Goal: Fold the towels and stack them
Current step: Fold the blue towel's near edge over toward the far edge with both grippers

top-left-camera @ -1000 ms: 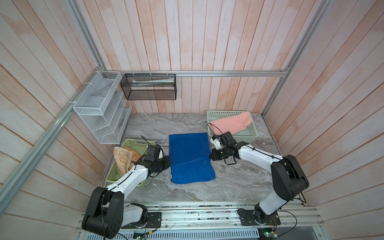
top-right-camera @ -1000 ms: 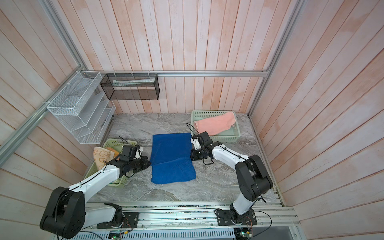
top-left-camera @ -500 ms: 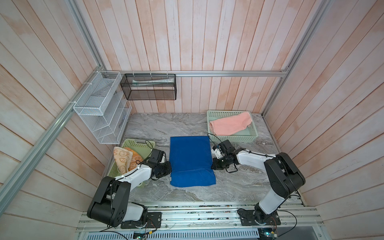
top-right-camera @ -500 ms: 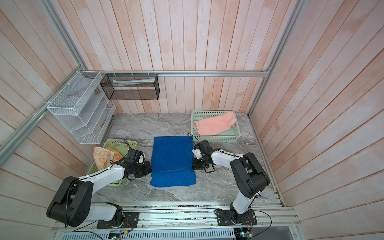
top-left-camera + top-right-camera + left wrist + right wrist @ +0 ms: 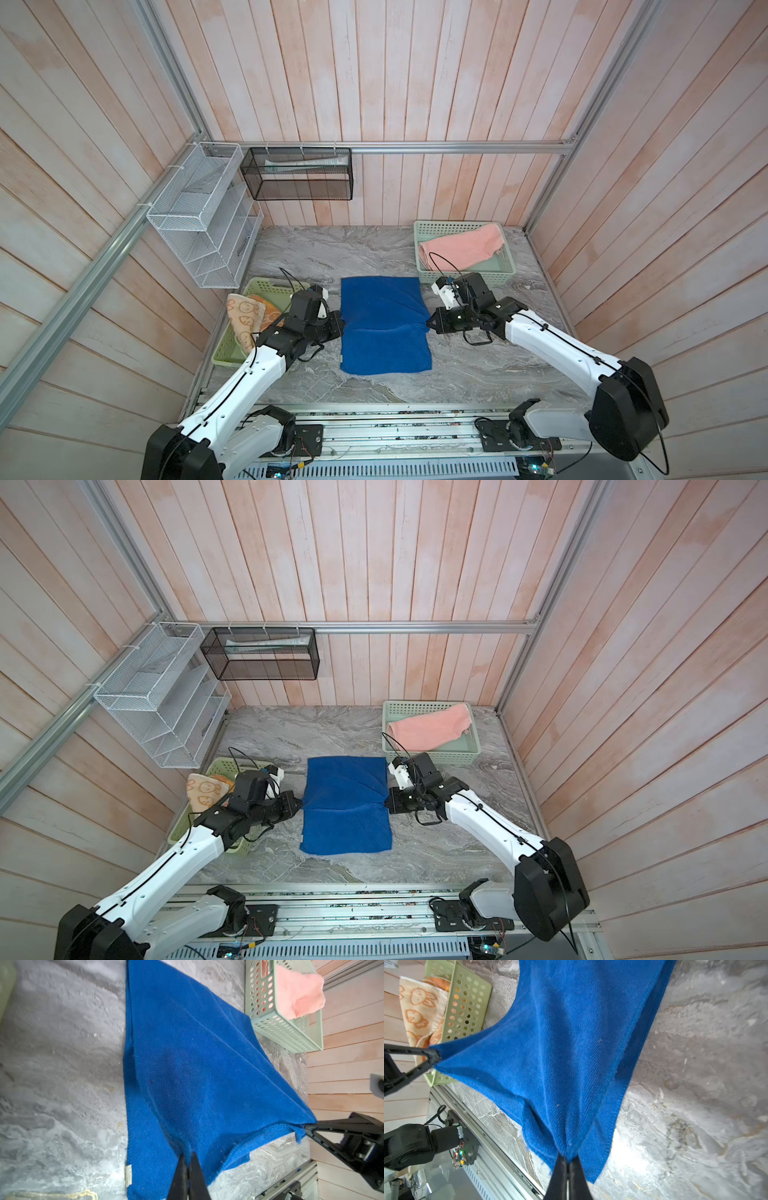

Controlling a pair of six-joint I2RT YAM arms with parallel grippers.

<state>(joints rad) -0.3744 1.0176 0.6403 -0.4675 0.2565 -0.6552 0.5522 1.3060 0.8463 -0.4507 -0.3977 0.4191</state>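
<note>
The royal blue towel (image 5: 384, 328) (image 5: 347, 808) lies in the middle of the marble table. Both grippers pinch it at its side edges, about halfway along. My left gripper (image 5: 341, 324) (image 5: 188, 1155) is shut on the left edge. My right gripper (image 5: 428, 325) (image 5: 568, 1159) is shut on the right edge. The cloth (image 5: 187, 1053) (image 5: 560, 1043) is lifted and pulled taut between them, with creases fanning toward the far edge. The near half lies flat. A pink towel (image 5: 461, 249) rests in the back-right basket. An orange bunny towel (image 5: 245, 316) hangs over the left basket.
A pale green basket (image 5: 465, 278) stands just behind my right gripper. Another green basket (image 5: 226, 353) sits beside my left arm. A white wire rack (image 5: 199, 232) and a black mesh basket (image 5: 297, 178) hang on the walls. A metal rail (image 5: 374, 411) runs along the table front.
Both grippers have stayed shut on the blue towel. The right gripper moved toward the table front with its edge. The skewed cloth now lies square.
</note>
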